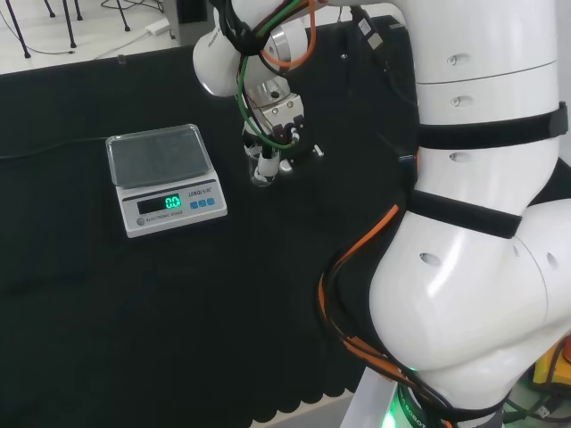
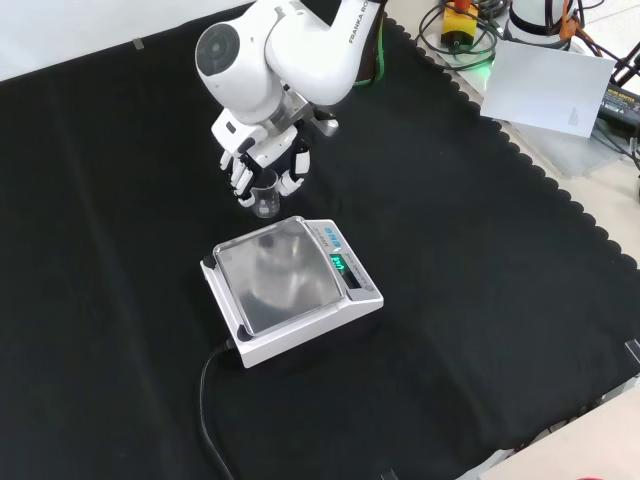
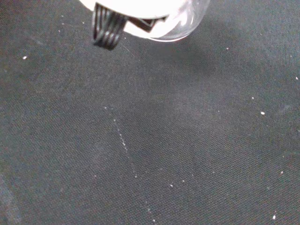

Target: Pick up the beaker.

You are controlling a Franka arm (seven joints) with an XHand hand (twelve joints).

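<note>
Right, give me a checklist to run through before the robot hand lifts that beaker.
1. Robot hand at the beaker, fingers curled around it in the front view: ok.
2. Beaker upright: ok, as far as the front view shows.
3. Beaker off the cloth yet: cannot tell.
4. Beaker's contents: cannot tell, the glass is clear.
5. Scale close beside the beaker, pan bare: ok, but lift straight up.
6. Space above the beaker apart from the arm itself: ok.
</note>
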